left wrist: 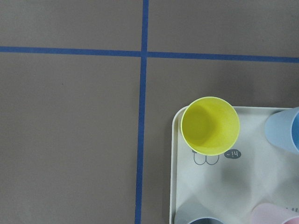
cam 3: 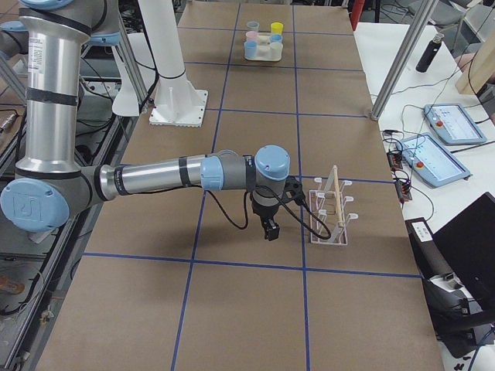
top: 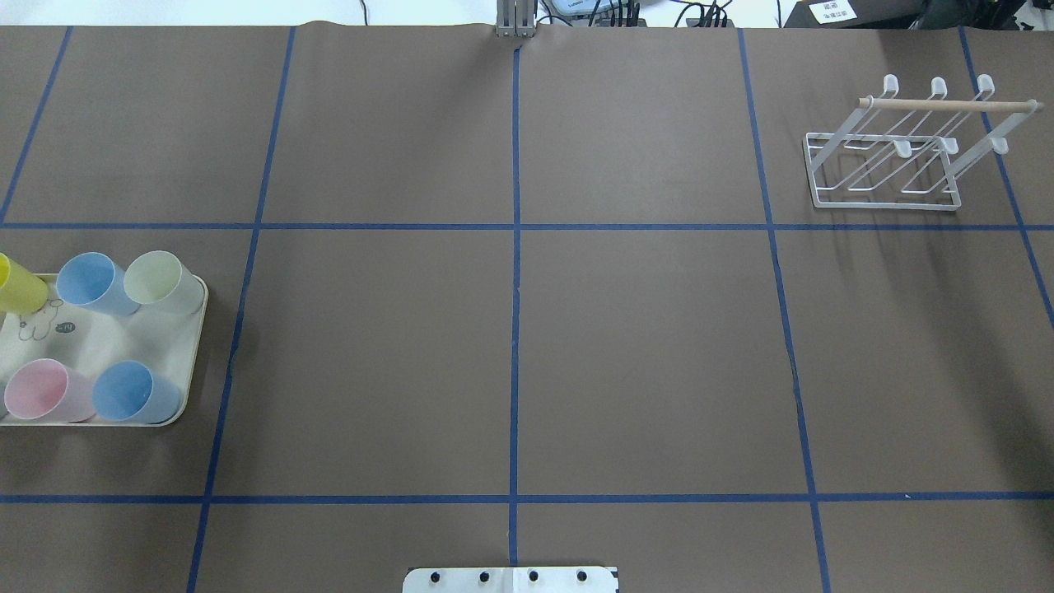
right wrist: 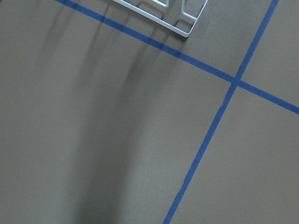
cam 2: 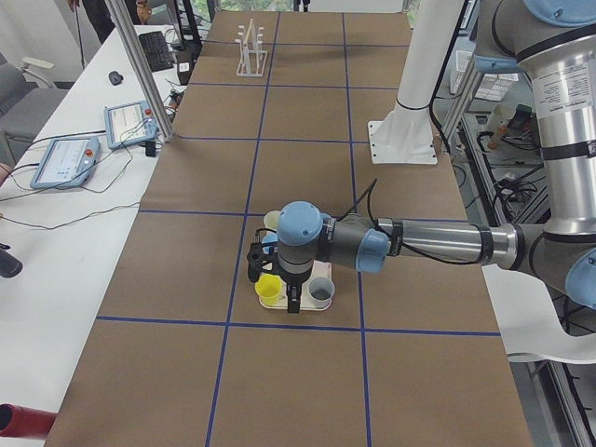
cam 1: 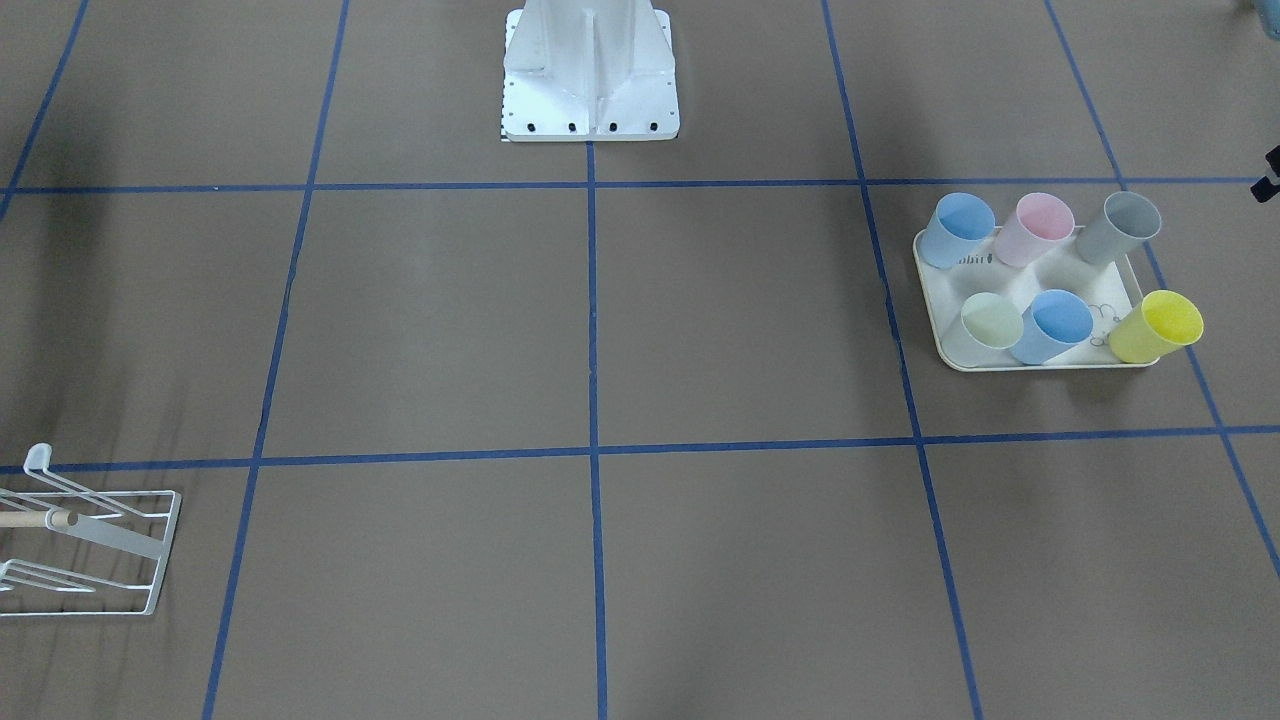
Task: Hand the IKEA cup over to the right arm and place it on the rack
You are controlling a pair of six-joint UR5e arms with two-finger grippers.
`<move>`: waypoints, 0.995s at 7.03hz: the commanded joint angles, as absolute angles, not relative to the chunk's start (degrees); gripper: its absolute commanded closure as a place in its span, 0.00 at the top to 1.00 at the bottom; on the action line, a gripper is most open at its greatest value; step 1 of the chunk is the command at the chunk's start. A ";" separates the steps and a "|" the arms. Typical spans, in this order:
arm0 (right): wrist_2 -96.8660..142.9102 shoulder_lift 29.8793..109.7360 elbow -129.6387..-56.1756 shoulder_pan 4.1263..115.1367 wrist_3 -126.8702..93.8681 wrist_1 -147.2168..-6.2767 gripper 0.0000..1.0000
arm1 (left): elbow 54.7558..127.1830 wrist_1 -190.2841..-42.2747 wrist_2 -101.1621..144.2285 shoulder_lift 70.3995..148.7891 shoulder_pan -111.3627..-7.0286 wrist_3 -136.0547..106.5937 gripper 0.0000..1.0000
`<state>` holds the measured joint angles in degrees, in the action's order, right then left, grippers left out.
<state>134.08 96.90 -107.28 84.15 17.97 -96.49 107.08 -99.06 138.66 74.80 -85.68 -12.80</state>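
**A:** Entry one, cups?

**B:** I log six cups [cam 1: 1050,325], all upright on the tray [top: 99,338]: two blue, one each of pink, grey and green, and a yellow cup [left wrist: 210,126] at a tray corner.

**A:** Left end effector?

**B:** The left end effector [cam 2: 294,300] hangs above the tray, over the yellow cup's corner. It is open.

**A:** Rack, right side?

**B:** The rack [top: 885,165] stands at the end of the surface [top: 642,354] farthest from the tray. The right end effector [cam 3: 271,229] is at that same far end, pointing down. It is open too.
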 commanded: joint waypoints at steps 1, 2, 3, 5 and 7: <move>134.47 96.76 -107.14 84.11 18.02 -93.54 1.00 | 107.23 -98.97 144.38 74.18 -85.17 -13.62 1.00; 135.34 98.16 -106.96 84.20 18.02 -92.21 1.00 | 107.23 -99.40 144.49 74.61 -83.08 -16.32 1.00; 135.35 98.26 -106.88 84.11 17.84 -92.11 1.00 | 106.88 -101.49 142.84 74.79 -77.66 -20.87 1.00; 135.27 98.09 -106.70 84.02 17.40 -92.11 1.00 | 106.18 -101.87 134.41 74.27 -70.86 -21.71 1.00; 135.53 98.09 -106.35 84.02 17.31 -92.11 1.00 | 104.95 -102.13 134.82 72.87 -70.84 -21.71 1.00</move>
